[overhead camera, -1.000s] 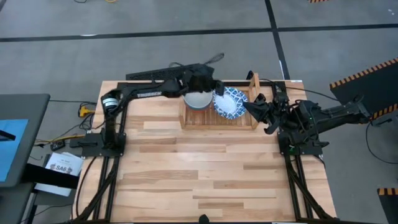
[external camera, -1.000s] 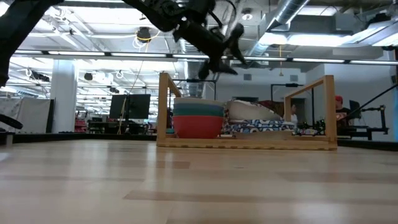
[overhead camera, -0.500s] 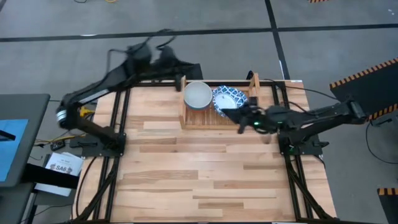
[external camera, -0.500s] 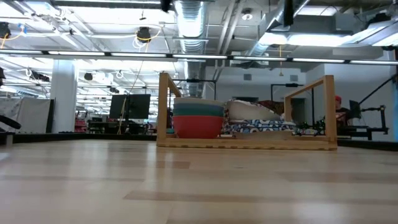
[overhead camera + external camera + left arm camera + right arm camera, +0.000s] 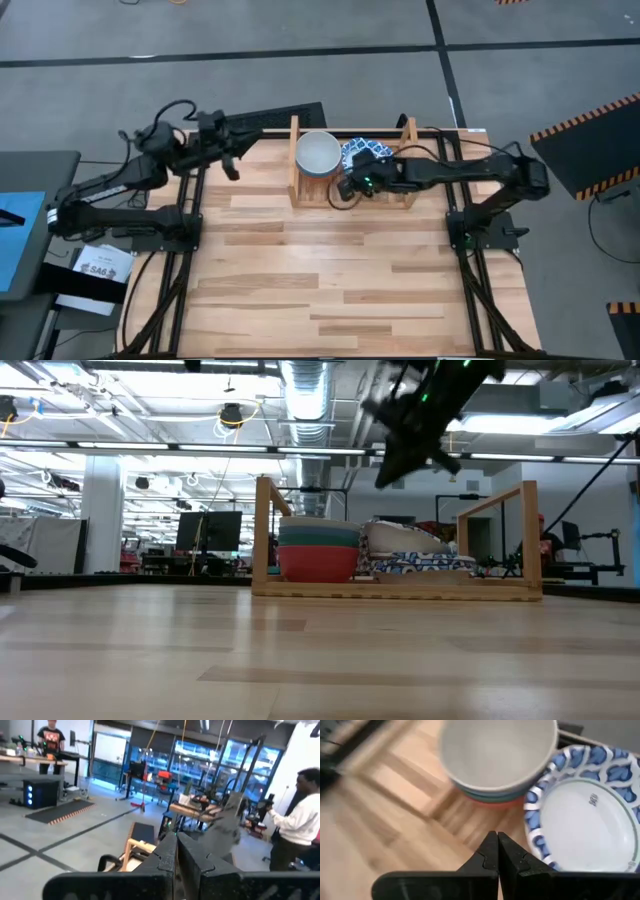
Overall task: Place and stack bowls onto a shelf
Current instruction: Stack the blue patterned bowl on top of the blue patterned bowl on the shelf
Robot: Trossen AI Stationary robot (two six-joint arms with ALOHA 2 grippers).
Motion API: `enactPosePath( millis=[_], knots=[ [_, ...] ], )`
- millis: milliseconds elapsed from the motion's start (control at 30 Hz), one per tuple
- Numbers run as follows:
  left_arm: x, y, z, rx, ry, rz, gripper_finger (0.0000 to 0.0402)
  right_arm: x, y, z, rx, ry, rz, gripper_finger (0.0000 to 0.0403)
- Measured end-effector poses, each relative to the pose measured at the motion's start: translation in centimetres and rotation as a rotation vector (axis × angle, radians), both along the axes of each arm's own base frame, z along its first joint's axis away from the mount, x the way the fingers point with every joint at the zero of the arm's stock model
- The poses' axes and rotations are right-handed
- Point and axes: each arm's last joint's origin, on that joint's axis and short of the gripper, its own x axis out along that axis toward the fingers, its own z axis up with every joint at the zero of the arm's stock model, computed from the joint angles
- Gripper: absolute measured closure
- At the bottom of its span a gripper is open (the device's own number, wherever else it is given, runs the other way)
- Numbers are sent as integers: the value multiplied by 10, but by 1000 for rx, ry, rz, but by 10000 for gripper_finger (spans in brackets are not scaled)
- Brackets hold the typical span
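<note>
The shelf (image 5: pixel 350 190) stands at the table's far middle. In its left half is a stack of plain bowls with the off-white bowl (image 5: pixel 318 152) (image 5: pixel 495 750) on top and the red bowl (image 5: pixel 318 564) at the bottom. Beside it lie white bowls with blue patterned rims (image 5: pixel 362 150) (image 5: pixel 590 820) (image 5: pixel 415 566), stacked. My right gripper (image 5: pixel 345 187) (image 5: pixel 497 851) (image 5: pixel 388 472) hovers shut above the shelf's near side, between the two stacks, with nothing in it. My left gripper (image 5: pixel 232 165) (image 5: pixel 176 857) is shut and empty, above the table's far left corner, away from the shelf.
The plank tabletop (image 5: pixel 320 280) spreads out on the near side of the shelf. The shelf's upright posts (image 5: pixel 264 535) (image 5: pixel 530 535) rise above the bowls. A person in white (image 5: pixel 300 820) stands in the room beyond, seen in the left wrist view.
My left gripper has drawn back from above the off-white bowl toward the table's far left corner. My right gripper has swung from the shelf's right end toward the left, over the shelf's near side. The bowls have stayed where they were.
</note>
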Motion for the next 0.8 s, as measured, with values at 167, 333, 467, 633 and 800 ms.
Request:
enactPosePath(
  millis=[167, 333, 467, 633, 800],
  knots=[
    [-15, -8, -2, 12, -47, -6, 401, 14, -20, -24, 43, 47, 35, 387],
    [-19, -9, 0, 16, -60, -4, 402, 14, -34, -36, 54, 97, 1, 387],
    [-19, -9, 0, 14, -58, -4, 401, 11, -43, -37, 54, 109, -32, 387],
    [-13, -7, -4, -15, -43, -10, 401, 7, -53, -47, 57, 171, -90, 387],
    [-6, -5, -7, -26, -21, -14, 401, 8, -57, -53, 69, 179, -93, 387]
  ],
)
